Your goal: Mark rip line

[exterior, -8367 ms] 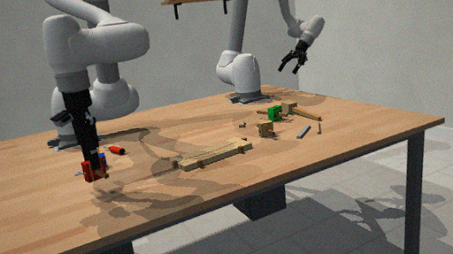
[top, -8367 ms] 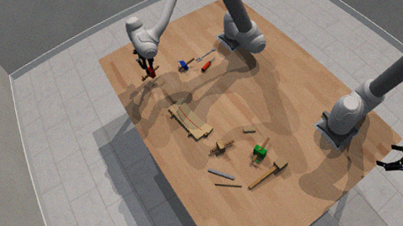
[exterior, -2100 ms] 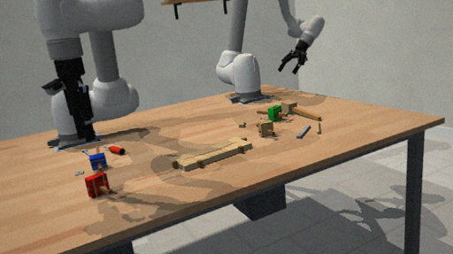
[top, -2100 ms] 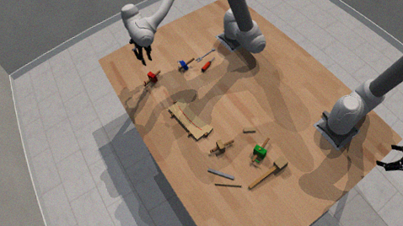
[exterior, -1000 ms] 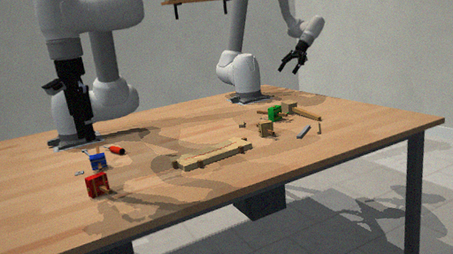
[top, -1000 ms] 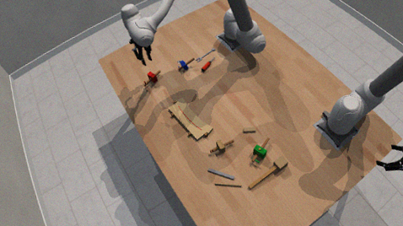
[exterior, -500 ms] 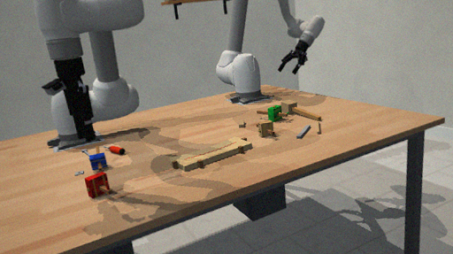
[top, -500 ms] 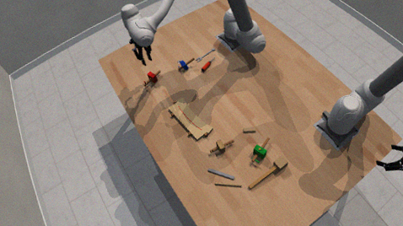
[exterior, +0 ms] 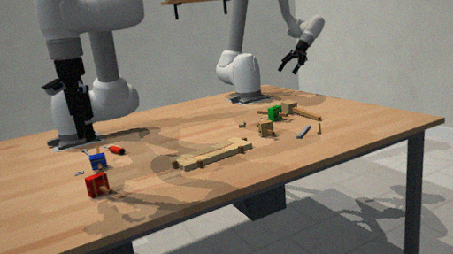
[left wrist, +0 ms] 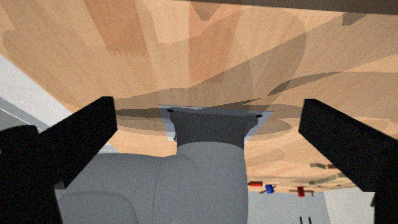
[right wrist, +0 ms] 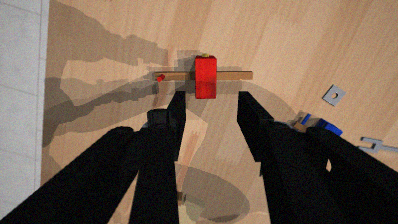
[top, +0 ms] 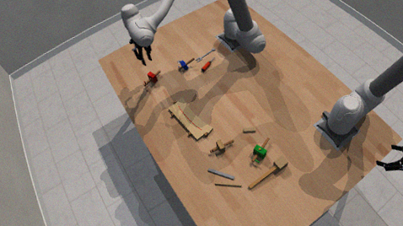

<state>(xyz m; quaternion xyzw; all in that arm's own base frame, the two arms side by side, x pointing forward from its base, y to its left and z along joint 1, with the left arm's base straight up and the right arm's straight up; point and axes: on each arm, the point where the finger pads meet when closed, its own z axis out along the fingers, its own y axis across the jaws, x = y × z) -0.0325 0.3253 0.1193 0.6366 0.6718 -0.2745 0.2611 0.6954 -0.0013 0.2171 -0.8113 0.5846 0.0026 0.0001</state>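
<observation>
The red gauge [top: 152, 77] [exterior: 97, 185] [right wrist: 205, 77] stands on the bench near its edge, apart from the board and dogs. My right gripper [top: 147, 61] [exterior: 89, 138] [right wrist: 211, 106] hangs above it, partly open and empty. The pale board [top: 186, 123] [exterior: 215, 153] lies among bench dogs [top: 171, 116] [exterior: 201, 163]. Whether a thin red line runs along its curved edge, and at what exact distance from it, cannot be judged. My left gripper [top: 386, 155] [exterior: 287, 70] [left wrist: 208, 114] is wide open and empty, off the bench's far end.
A blue gauge [top: 184, 65] [exterior: 98, 161] and a red screwdriver [top: 206, 65] [exterior: 117, 149] lie near the red gauge. Beyond the board are a plain wooden gauge [top: 220, 146], a green gauge [top: 260, 151], a mallet [top: 263, 176] and a grey bar [top: 221, 174].
</observation>
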